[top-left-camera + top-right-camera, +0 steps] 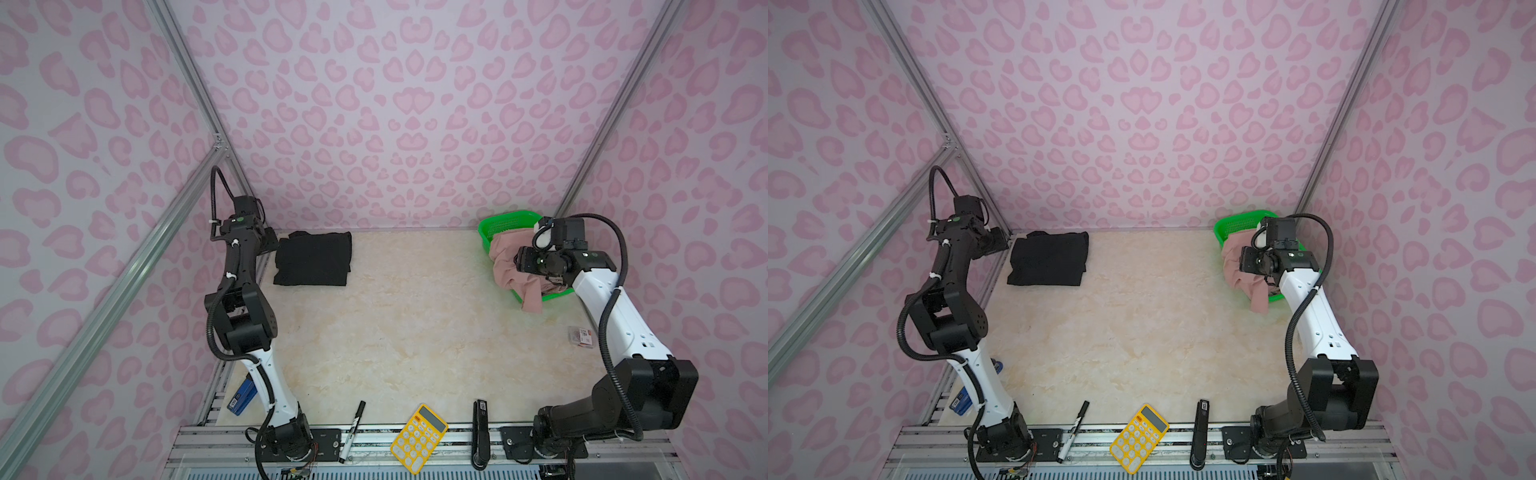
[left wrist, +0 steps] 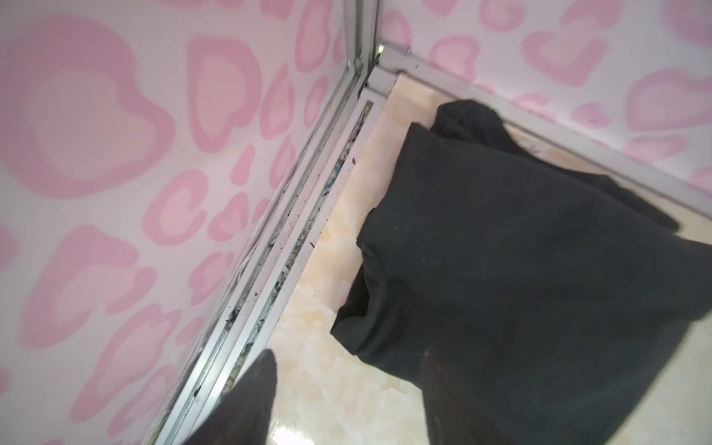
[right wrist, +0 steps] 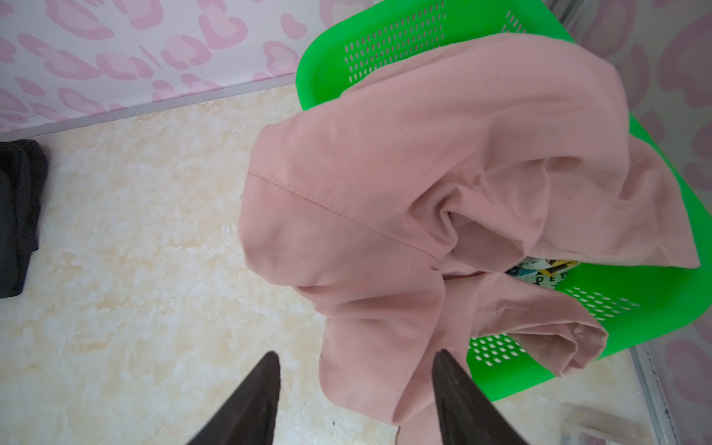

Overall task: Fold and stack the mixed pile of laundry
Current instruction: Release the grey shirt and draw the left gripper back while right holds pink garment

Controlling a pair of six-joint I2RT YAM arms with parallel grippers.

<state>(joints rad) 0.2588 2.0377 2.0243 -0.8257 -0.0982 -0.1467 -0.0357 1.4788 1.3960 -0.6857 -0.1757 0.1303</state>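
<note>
At the far-left corner of the pale marble worktop (image 1: pixel 415 332) lies a folded black cloth garment (image 1: pixel 312 258), with my left gripper (image 2: pixel 348 354) at its edge, fingers spread. Dusty-pink fabric shorts (image 3: pixel 385 173) drape over the far-right green mesh basket (image 3: pixel 385 42); my right gripper (image 3: pixel 356 352) is spread too.

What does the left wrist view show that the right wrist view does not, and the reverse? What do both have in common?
Only the left wrist view: the left gripper, open, and the metal frame corner near the folded black garment. Only the right wrist view: the right gripper, open, the pink garment draped over the green basket, and a printed piece inside it. Both: the black garment, the marbled table, the pink patterned wall.
</note>
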